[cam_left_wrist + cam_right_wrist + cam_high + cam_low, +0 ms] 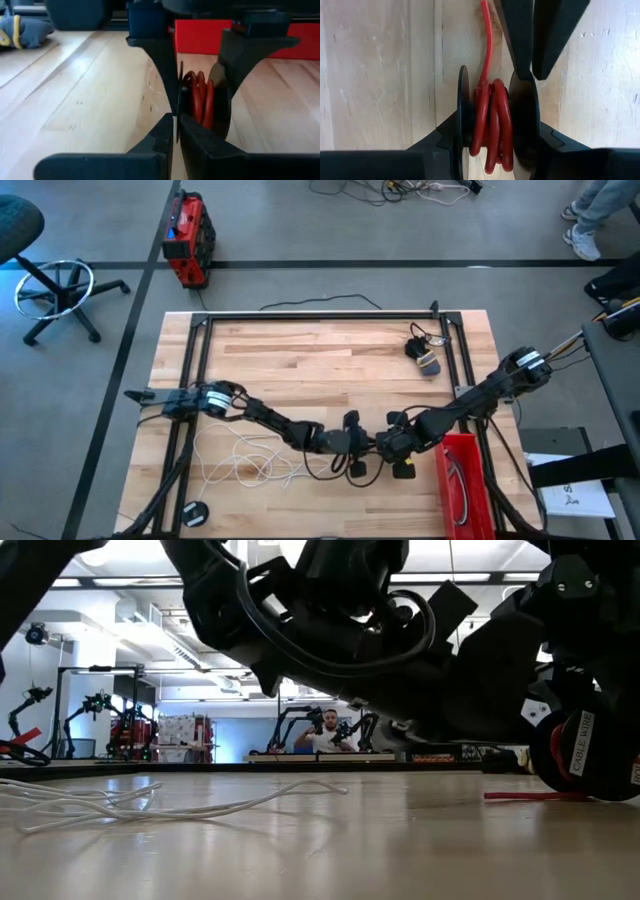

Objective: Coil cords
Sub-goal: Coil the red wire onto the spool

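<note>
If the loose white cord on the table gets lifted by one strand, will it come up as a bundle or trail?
The white cord would probably trail: it lies in thin, open, sprawling loops on the table, so it looks floppy. It seems light for its spread. Loops cross one another, so some may snag and drag along.

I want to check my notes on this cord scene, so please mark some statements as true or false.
1. The red cord is wound on a small dark spool. True.
2. The white cord is already coiled neatly. False: it lies in loose loops on the table, near the left arm.
3. The left gripper and the right gripper both have their jaws at the spool. True.
4. The red bin stands beside the left arm. False: it stands on the right arm's side.
</note>
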